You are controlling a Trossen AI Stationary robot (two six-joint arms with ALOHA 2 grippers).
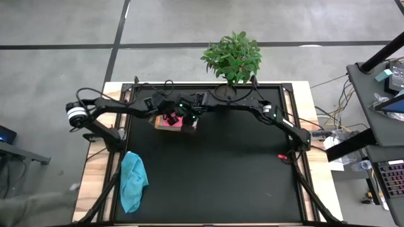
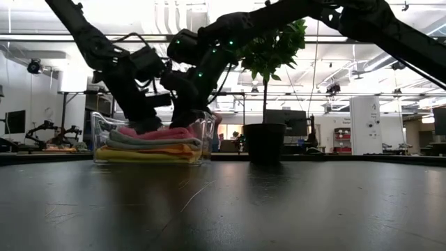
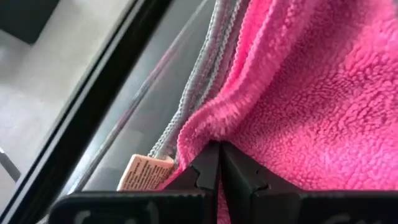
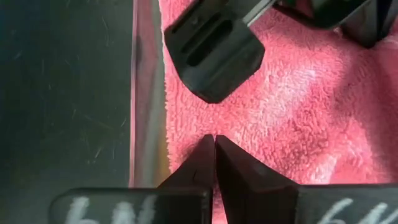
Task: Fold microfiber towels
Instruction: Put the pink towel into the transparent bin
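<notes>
A clear plastic box (image 2: 202, 132) stands at the table's far side, left of centre, and also shows in the high view (image 1: 155, 122). It holds a stack of folded towels: pink (image 2: 159, 132) on top, grey (image 2: 150, 141) below it, yellow (image 2: 139, 156) at the bottom. Both grippers reach down into the box. My left gripper (image 3: 219, 149) and my right gripper (image 4: 214, 140) are each shut on the pink towel (image 1: 170, 124). A teal towel (image 1: 132, 181) lies crumpled on the table near the left edge, untouched. My left gripper pinches a puckered bit of the pink towel's edge (image 3: 205, 127) between its two fingertips, beside the box wall. It comes from above, slanting down. The towel lies on the stack in the box. My right gripper has its shut fingertips on the pink towel's top surface (image 4: 233, 127), close to the box's clear wall (image 4: 146, 93). It comes from above. Whether cloth sits between the tips, I cannot tell. The towel lies flat on the stack.
A potted plant (image 1: 233, 57) stands at the far edge to the right of the box. A small red thing (image 1: 283, 156) lies near the right arm's base. The black mat (image 1: 221, 183) stretches toward the near edge. A paper tag (image 3: 144, 173) sticks out beside the grey towel.
</notes>
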